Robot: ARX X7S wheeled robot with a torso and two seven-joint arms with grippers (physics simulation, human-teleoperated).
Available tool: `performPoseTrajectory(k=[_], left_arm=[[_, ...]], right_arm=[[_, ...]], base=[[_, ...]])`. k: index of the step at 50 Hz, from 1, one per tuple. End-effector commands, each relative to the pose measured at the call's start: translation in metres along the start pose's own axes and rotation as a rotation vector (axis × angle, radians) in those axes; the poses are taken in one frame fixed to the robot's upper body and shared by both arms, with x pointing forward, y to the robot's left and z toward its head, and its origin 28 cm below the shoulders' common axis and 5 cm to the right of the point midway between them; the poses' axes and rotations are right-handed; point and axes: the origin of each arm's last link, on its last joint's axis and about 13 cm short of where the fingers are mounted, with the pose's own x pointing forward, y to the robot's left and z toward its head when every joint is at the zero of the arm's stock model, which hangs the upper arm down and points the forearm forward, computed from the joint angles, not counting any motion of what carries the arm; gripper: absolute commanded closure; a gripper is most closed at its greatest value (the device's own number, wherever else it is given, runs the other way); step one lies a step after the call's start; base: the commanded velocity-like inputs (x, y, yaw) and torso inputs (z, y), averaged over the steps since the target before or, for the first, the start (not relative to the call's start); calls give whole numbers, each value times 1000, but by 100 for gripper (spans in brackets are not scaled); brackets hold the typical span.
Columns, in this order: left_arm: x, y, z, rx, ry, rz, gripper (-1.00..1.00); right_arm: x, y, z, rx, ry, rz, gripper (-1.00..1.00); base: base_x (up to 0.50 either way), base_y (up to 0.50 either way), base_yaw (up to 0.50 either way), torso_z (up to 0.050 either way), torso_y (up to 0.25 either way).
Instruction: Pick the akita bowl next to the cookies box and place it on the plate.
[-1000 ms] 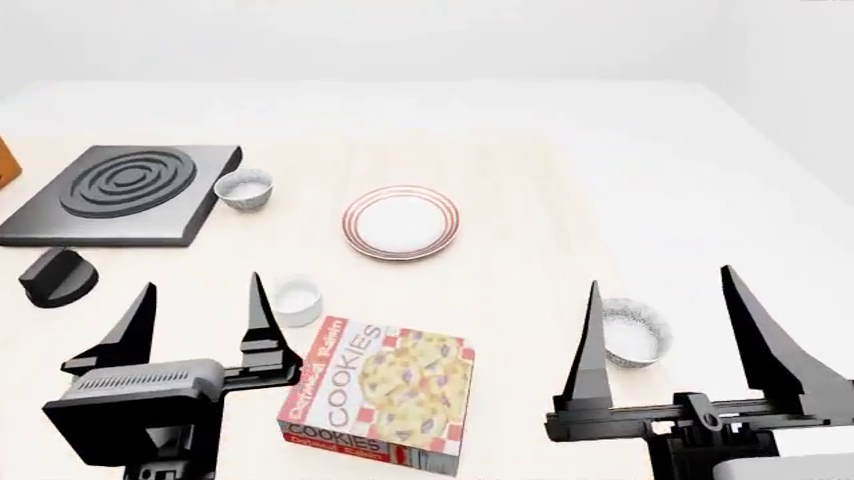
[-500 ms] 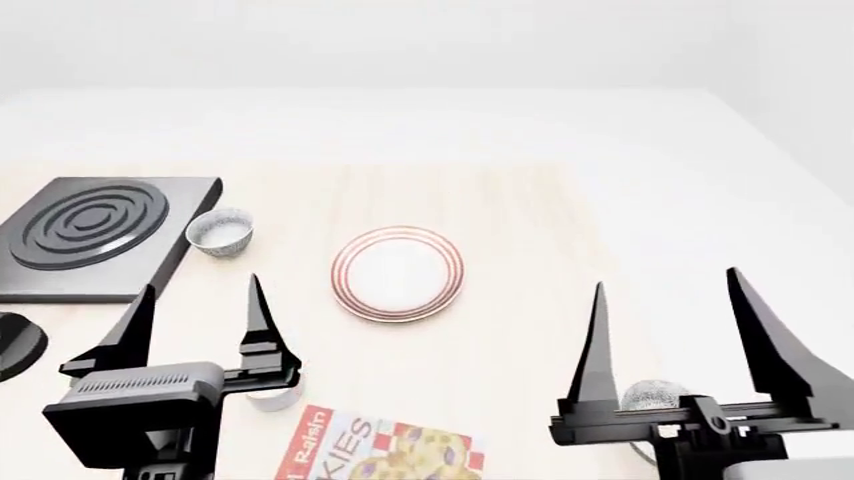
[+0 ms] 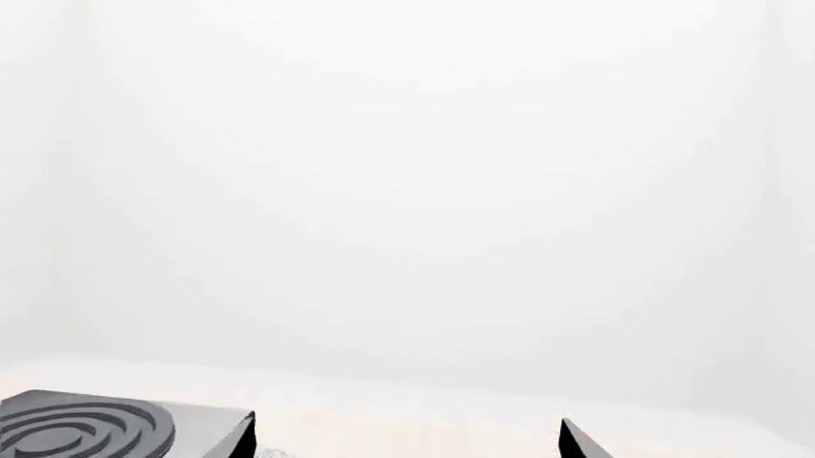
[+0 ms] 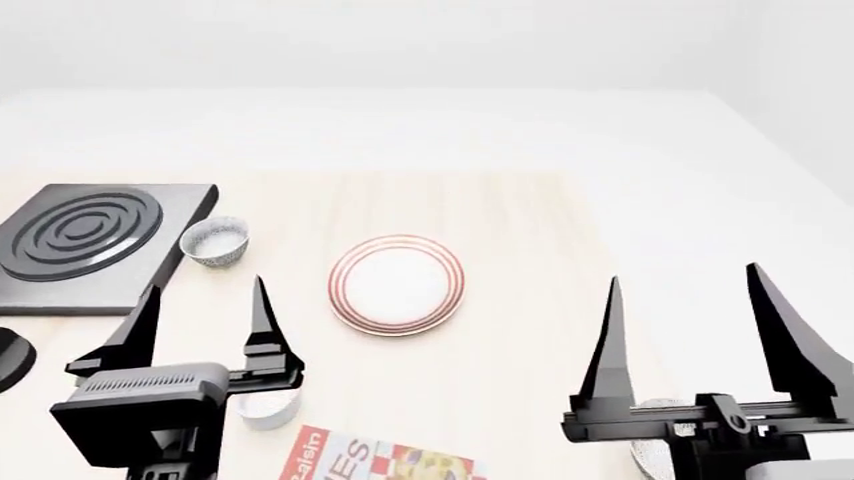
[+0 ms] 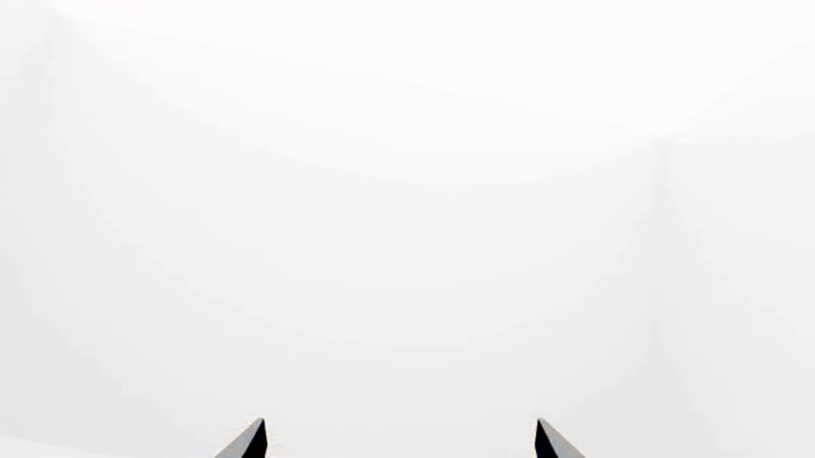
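In the head view the plate (image 4: 396,283), white with red rings, lies mid-table. Only the top edge of the cookies box (image 4: 380,461) shows at the bottom border. To its right the akita bowl (image 4: 650,442) peeks out, mostly hidden behind my right gripper (image 4: 685,275), which is open and empty above it. My left gripper (image 4: 204,288) is also open and empty, left of the plate. In the wrist views the right gripper (image 5: 400,429) shows only its spread tips against blank white, and the left gripper its spread tips with the black stove plate and a strip of table.
A second speckled bowl (image 4: 215,241) sits beside the black stove plate (image 4: 80,240), which also shows in the left wrist view as the stove plate (image 3: 90,429). A plain white cup (image 4: 271,405) stands under my left gripper. A black knob (image 4: 7,355) is at the left edge.
The head view has swung so the table items slid down the picture: the cookies box and the nearby bowl are now mostly cut off or hidden. Both grippers stay open.
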Motion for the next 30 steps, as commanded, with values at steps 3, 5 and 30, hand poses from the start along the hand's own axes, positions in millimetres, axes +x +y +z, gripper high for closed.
performPoseTrajectory(k=[3,5,30], left_arm=[[-3,-6,-5,-2,15,-21,-100],[-4,-7,-4,-5,16,-25,-100],[-2,-21,-5,-35,20,-76,-100]], right_arm=[[17,-34,34,-78,94,1,-100],[24,-36,45,-51,122,39,-100],[48,-141,102,-20,1348,354,-100]], base=[[0,0,0,0,0],[0,0,0,0,0],[0,0,0,0,0]])
